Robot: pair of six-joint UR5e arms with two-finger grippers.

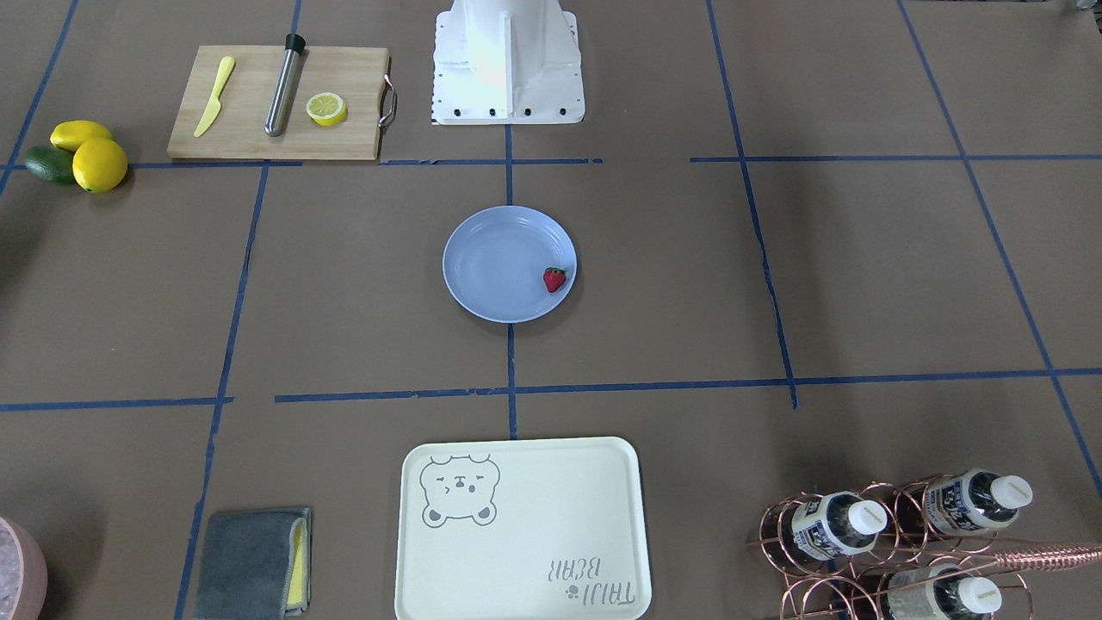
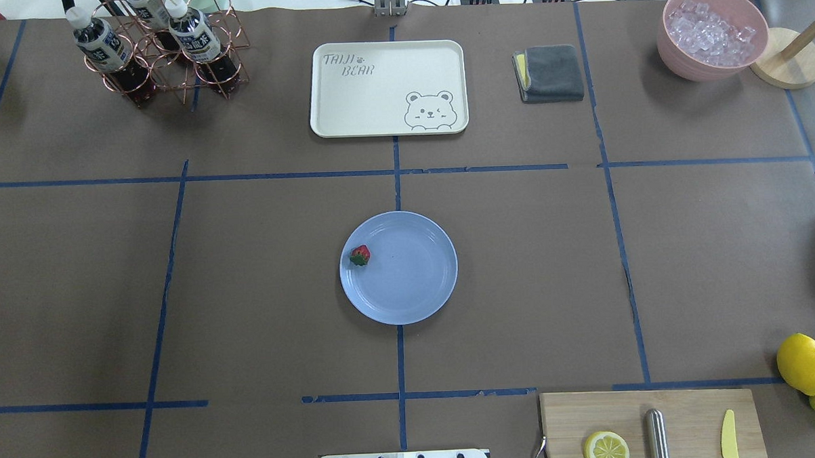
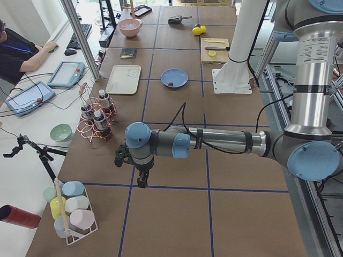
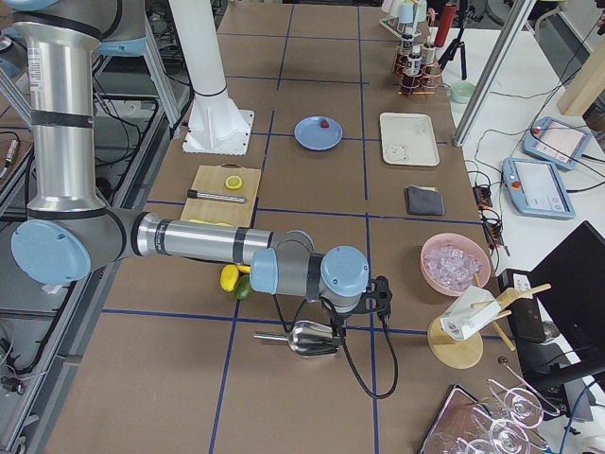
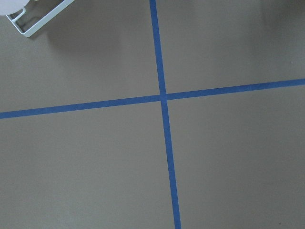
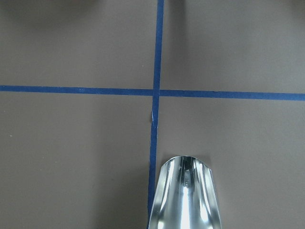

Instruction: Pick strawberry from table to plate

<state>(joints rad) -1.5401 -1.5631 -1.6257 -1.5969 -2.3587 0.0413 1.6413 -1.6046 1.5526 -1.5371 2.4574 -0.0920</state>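
Observation:
The small red strawberry (image 1: 554, 279) (image 2: 359, 255) lies inside the light-blue plate (image 1: 491, 284) (image 2: 416, 283), close to its rim on the robot's left side. The plate rests at the middle of the brown table (image 1: 775, 275). No arm reaches into the overhead or front views. My left gripper (image 3: 141, 181) shows only in the exterior left view, pointing down over bare table far from the plate (image 3: 177, 75). My right gripper (image 4: 385, 305) shows only in the exterior right view, beside a metal scoop (image 4: 317, 338). I cannot tell whether either is open or shut.
A cutting board (image 2: 685, 416) holds a lemon slice (image 2: 606, 448), a metal rod and a yellow knife. Lemons (image 2: 803, 363) lie beside it. A cream bear tray (image 2: 387, 87), a bottle rack (image 2: 157, 51), a grey cloth (image 2: 551, 73) and a pink ice bowl (image 2: 711, 32) line the far side.

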